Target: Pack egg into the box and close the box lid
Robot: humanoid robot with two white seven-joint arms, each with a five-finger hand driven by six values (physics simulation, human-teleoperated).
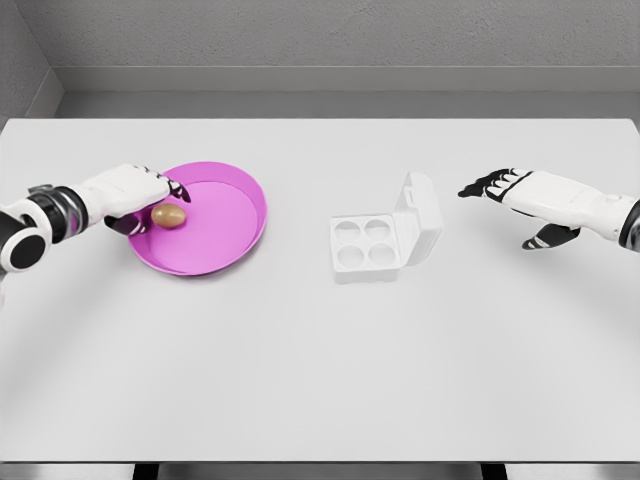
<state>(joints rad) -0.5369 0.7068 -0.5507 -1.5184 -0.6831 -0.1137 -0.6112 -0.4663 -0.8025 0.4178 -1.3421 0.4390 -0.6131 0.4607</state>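
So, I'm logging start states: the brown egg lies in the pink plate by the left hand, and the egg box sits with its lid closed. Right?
Not quite: the head view shows the egg box with its lid open, four cups empty. The egg does lie in the pink plate by the left hand.

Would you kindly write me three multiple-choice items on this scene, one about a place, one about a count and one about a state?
1. Where does the egg lie?
A. in the pink plate
B. in the box
C. on the bare table

2. How many cups does the box have?
A. two
B. four
C. six

3. How is the box lid?
A. shut
B. open, raised at the box's right side
C. lying apart from the box

Answers:
1 A, the egg sits near the plate's left rim, beside the left hand.
2 B, four round hollows show, all empty.
3 B, the lid stands up at the box's right edge, on the side of the right hand.
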